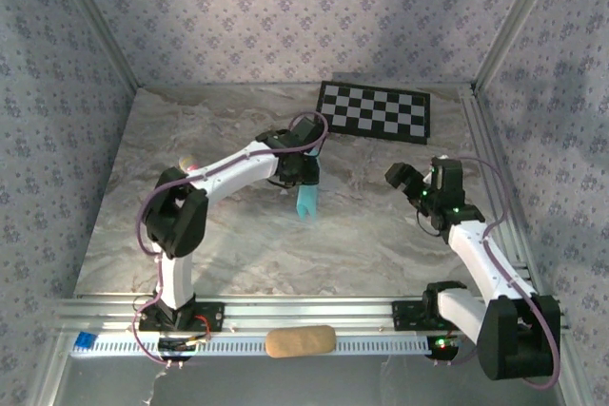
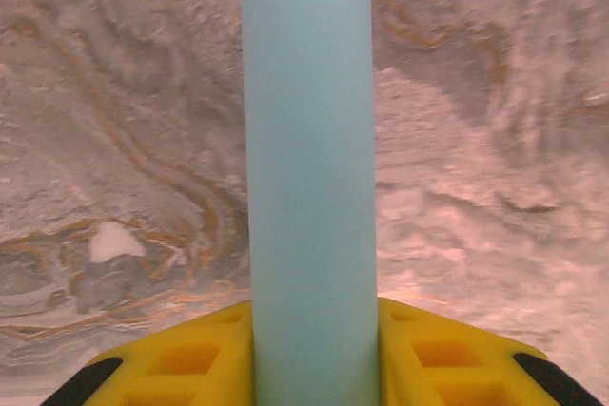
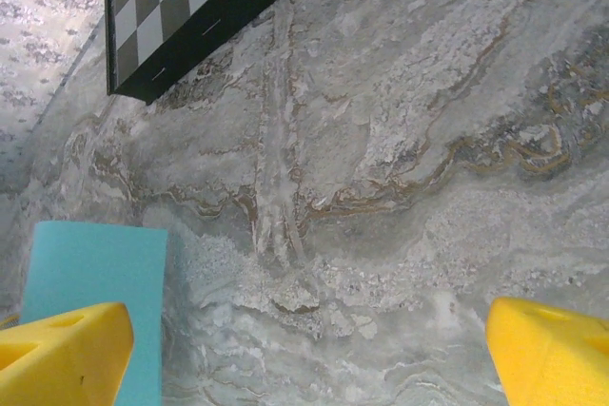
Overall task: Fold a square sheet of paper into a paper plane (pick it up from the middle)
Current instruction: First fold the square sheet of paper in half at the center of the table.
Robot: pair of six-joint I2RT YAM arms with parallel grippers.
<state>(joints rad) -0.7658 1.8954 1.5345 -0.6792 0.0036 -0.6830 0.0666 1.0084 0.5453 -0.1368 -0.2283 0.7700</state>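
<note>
Over the marble table [image 1: 238, 254], the blue paper [image 1: 306, 203] is being pinched by the left gripper [image 1: 304, 186]; the wide-open, empty right gripper [image 3: 309, 354] is likely being needed for creasing.

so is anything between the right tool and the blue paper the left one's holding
Nothing visible. The right tool is open, with bare marble table between it and the paper hanging from the left tool. The checkerboard mat lies farther back, off that line.
</note>
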